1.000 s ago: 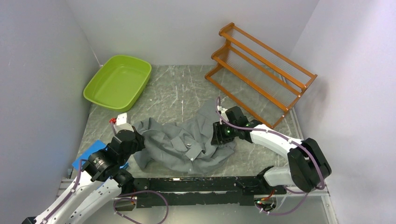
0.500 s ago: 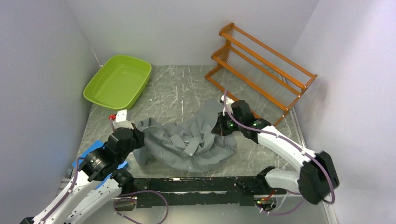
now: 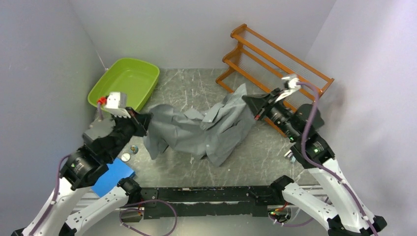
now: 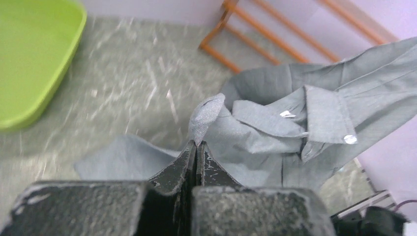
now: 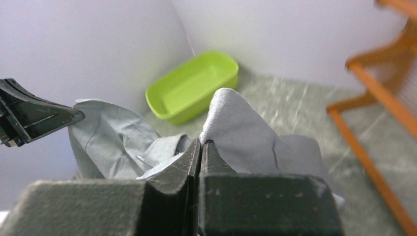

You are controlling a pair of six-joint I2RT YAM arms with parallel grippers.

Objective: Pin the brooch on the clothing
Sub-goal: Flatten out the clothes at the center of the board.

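Above the grey table (image 3: 196, 88), left claw (image 3: 147, 118) and right claw (image 3: 247, 100) each pinch the shirt (image 3: 196, 132) — stretched between them.

Bright, even light fell from above in the overhead view, leaving only a soft shadow beneath the shirt (image 3: 206, 130) on the tabletop (image 3: 196, 93). The left wrist view smeared the green tub (image 4: 29, 59) and the marbled surface. The right wrist view left the orange rack (image 5: 366, 164) out of focus.

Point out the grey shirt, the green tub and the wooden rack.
grey shirt (image 3: 196, 130): top view, middle of the cloth.
green tub (image 3: 129, 83): top view, bare floor.
wooden rack (image 3: 280, 54): top view, top shelf.
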